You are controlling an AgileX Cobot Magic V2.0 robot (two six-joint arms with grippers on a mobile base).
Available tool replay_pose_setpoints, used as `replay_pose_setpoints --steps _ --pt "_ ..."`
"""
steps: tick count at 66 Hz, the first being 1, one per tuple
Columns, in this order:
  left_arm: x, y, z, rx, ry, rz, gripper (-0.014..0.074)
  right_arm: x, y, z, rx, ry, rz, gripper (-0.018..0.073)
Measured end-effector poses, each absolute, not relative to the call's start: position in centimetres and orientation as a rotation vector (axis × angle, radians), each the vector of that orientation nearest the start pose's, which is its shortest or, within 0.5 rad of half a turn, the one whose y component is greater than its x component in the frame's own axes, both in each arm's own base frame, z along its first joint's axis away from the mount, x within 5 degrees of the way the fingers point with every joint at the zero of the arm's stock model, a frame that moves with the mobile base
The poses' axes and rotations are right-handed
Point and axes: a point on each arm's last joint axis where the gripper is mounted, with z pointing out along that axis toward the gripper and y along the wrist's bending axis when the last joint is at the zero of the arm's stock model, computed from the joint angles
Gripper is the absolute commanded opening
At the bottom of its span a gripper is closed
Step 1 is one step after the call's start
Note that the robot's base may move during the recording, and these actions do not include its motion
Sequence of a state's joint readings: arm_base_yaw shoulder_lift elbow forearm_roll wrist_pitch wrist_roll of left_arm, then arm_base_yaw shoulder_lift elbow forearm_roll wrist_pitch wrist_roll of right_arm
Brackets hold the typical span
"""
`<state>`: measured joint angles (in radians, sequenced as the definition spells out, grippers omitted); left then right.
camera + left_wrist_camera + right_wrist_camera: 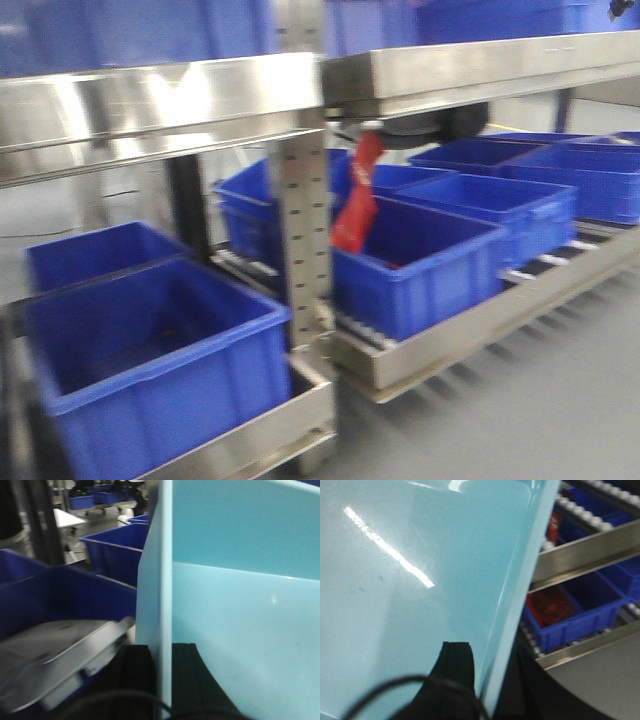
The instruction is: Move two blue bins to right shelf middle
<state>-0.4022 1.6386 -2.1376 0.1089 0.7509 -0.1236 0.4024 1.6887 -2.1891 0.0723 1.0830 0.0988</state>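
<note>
Left wrist view: the left gripper (pixel 161 680) has its jaws clamped on the light blue bin (pixel 240 605), one pad on each side of an upright wall seen edge-on. The right gripper (pixel 492 680) appears to pinch another wall the same way. The bin is held between both arms, near the steel shelf (pixel 480 65). The carry probably calls for level wrists, moving together. The bin's long axis cannot be told this close.

Front cam blurry; glare on shelf
</note>
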Motion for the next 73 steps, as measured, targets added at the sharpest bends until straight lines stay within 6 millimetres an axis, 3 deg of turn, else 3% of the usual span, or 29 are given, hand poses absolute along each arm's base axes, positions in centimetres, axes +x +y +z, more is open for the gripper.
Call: replay_pose_setpoints --steps 73 --pt "31.94 -12.79 54.45 0.254 1.721 -0.263 -0.0111 31.77 14.19 51.29 -0.321 2.065 0.398 -0.0153"
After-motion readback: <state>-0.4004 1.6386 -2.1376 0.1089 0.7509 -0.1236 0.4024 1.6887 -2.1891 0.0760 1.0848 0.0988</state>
